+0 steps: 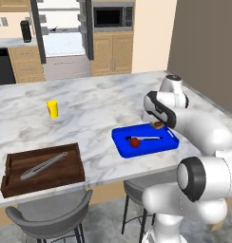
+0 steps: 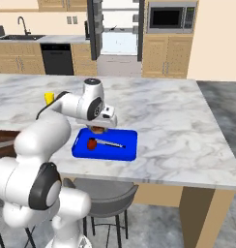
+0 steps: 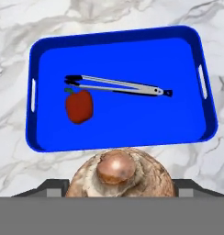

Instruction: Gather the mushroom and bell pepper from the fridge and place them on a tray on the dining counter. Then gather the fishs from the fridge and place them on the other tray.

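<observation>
Inside blue tray point(image 3: 196, 124) lie bell pepper point(image 3: 79, 106) and tongs point(image 3: 118, 85).

A: What's under the hand?
B: The tray point(image 3: 118, 124); its floor nearest the hand is bare.
A: Anything blocking?
B: Farther in, tongs point(image 3: 118, 85) lie across the middle, the bell pepper point(image 3: 79, 106) just beside their tips. The far strip beyond them is free.

I see a bright blue tray point(image 3: 118, 126) holding a red bell pepper point(image 3: 79, 106) and silver tongs point(image 3: 118, 85), a tan-brown mushroom point(image 3: 119, 172), and the white-grey marbled bench point(image 1: 99, 109).
</observation>
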Motion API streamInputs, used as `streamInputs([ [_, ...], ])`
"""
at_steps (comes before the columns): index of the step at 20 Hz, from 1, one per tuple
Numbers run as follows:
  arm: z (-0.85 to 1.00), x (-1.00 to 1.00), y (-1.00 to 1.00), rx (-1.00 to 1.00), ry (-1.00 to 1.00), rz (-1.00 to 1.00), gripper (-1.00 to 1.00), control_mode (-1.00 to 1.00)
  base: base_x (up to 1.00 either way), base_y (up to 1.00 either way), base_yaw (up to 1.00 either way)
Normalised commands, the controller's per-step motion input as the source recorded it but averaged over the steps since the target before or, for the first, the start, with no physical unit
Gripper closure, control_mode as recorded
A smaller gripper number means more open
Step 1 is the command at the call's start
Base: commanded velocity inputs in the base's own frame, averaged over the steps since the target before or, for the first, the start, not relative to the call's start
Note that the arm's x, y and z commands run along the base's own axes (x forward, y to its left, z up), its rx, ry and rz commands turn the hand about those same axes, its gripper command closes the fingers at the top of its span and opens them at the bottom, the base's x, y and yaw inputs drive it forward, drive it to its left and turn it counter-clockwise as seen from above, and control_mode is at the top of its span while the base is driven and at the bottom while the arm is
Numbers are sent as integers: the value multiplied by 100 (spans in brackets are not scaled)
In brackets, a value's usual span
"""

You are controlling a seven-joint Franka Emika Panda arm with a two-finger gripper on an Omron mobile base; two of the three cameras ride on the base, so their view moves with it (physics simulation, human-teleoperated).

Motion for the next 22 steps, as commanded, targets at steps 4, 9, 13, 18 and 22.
streamInputs([
  [4, -26, 23, 0, 0, 8, 0, 100, -100, 0, 0, 0],
  [9, -36, 22, -9, 0, 4, 1, 100, -100, 0, 0, 0],
  [13, -44, 26, -8, 0, 1, 0, 100, -100, 0, 0, 0],
  [18, -43, 18, -8, 0, 3, 0, 100, -100, 0, 0, 0],
  [22, -46, 14, -3, 0, 2, 0, 100, -100, 0, 0, 0],
])
